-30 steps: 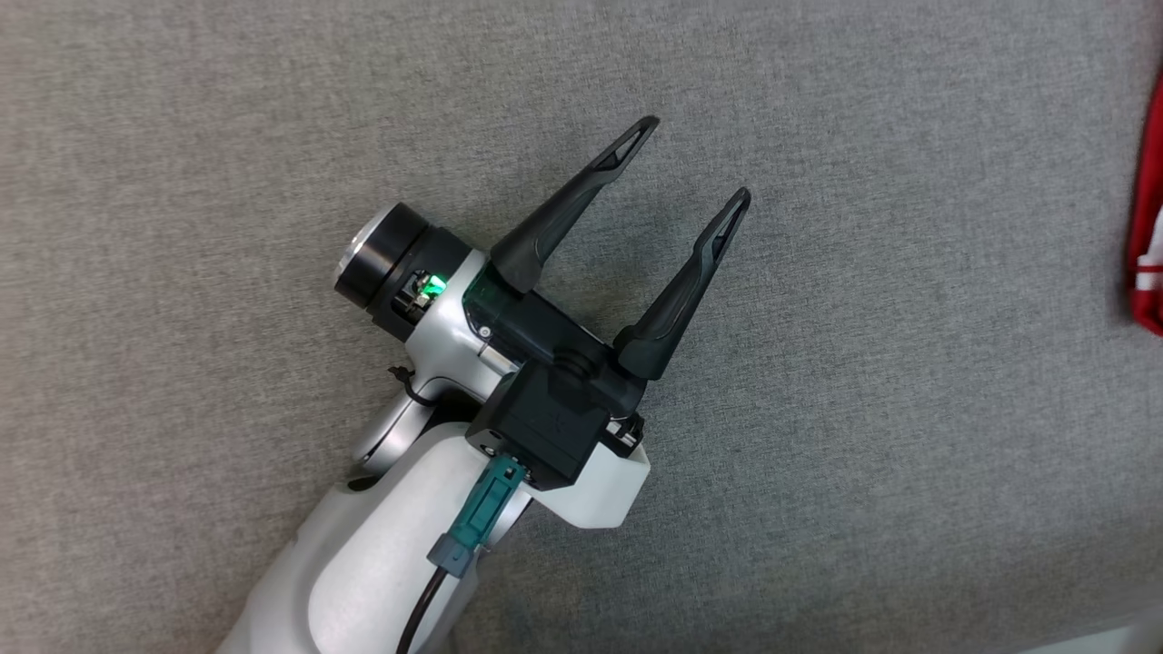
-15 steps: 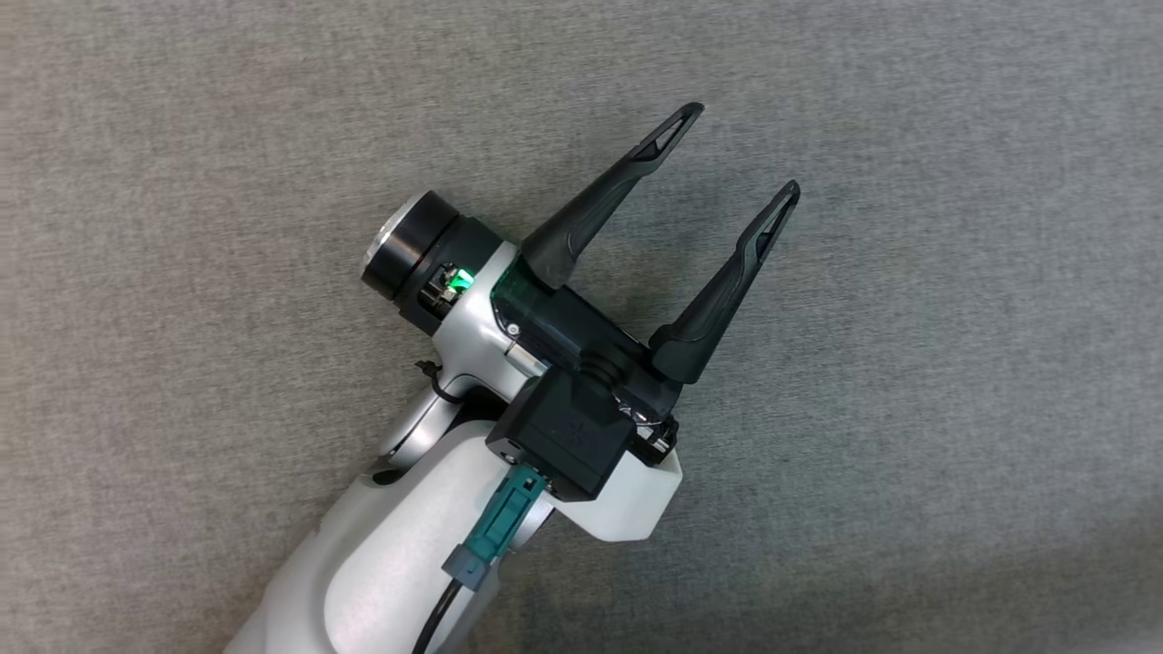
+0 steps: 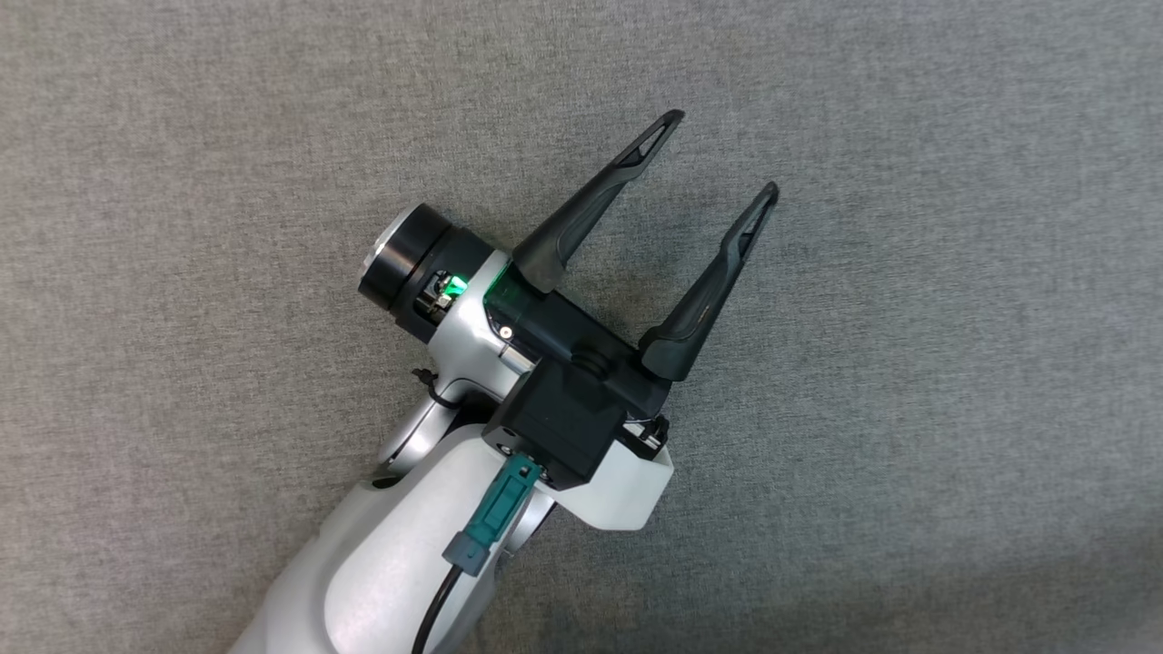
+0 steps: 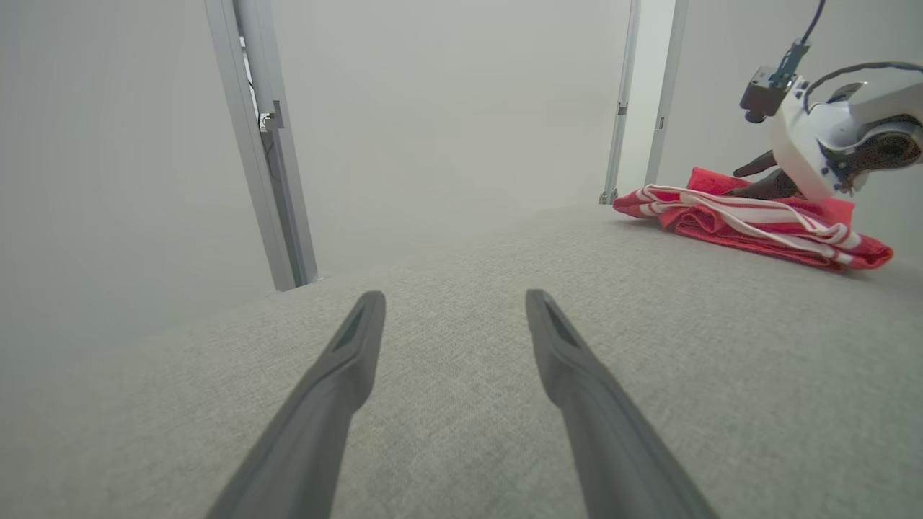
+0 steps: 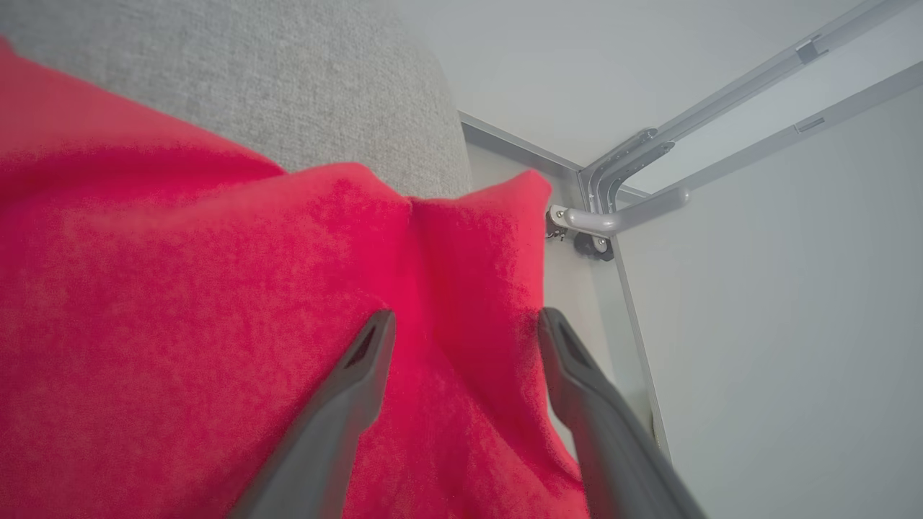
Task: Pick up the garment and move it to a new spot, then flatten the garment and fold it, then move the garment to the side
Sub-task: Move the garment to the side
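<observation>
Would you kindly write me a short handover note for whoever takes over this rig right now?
Left gripper: open, empty, over the bare table.
Right gripper: open, fingers spread over the garment, not clamping it.
Garment: red with white stripes, lying in a folded heap near a table edge.
Done: it looks folded and set to the side.
Left: probably only to lift the right arm clear; check the fold's neatness.

A lab test booth: grey cloth-covered table (image 4: 721, 360), plain white wall panels (image 4: 447, 108), aluminium frame posts (image 4: 261, 166).
</observation>
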Controlling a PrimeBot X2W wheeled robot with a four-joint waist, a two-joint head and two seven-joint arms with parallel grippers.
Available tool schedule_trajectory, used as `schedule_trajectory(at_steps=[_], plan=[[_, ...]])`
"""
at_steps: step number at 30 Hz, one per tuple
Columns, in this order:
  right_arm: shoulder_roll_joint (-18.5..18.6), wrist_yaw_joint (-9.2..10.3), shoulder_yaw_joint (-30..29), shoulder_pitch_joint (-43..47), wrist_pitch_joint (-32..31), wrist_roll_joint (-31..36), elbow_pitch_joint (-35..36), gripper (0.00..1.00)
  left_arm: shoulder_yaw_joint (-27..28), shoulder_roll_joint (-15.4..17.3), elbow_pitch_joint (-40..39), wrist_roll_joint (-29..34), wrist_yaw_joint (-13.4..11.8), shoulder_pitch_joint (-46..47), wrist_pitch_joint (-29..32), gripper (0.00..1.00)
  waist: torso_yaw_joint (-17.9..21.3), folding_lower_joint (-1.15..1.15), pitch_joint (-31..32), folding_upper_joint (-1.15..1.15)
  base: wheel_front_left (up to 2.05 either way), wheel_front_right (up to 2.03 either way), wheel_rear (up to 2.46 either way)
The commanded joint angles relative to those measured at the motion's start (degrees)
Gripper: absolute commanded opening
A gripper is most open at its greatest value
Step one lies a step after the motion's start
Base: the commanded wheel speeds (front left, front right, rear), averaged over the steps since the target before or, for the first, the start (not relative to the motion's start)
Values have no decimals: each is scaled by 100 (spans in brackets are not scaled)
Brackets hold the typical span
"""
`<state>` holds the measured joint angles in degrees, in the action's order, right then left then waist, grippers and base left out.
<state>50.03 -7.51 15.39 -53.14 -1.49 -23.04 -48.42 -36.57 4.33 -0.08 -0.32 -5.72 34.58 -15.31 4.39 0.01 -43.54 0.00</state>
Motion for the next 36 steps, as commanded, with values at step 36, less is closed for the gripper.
schedule_trajectory(at_steps=[36], plan=[[-2852, 3, -756, 2852, 1677, 345, 2618, 100, 2104, 39, -279, -309, -476, -2842, 19, 100, -326, -1, 3615, 0, 0, 0, 0]])
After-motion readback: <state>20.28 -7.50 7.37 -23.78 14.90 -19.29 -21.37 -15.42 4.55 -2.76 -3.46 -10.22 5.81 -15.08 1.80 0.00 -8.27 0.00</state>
